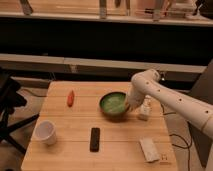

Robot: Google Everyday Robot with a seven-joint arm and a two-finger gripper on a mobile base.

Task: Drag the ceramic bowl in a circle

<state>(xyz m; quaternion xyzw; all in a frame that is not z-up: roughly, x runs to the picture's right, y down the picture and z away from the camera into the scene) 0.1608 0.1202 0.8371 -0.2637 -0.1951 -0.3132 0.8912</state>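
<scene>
The ceramic bowl [113, 104], round, dark green with a paler green inside, sits on the wooden table [70, 125] right of centre. My white arm reaches in from the right and bends down to the bowl's right rim. The gripper [131, 106] sits at that rim and is shut; whether it holds the rim or only presses on it cannot be told.
A white cup [45, 132] stands at the front left. A small red-orange item [70, 98] lies at the back left. A black remote-like bar [94, 139] lies at the front centre. Two white objects [144, 111] [149, 149] lie right of the bowl. A black chair [9, 100] stands left.
</scene>
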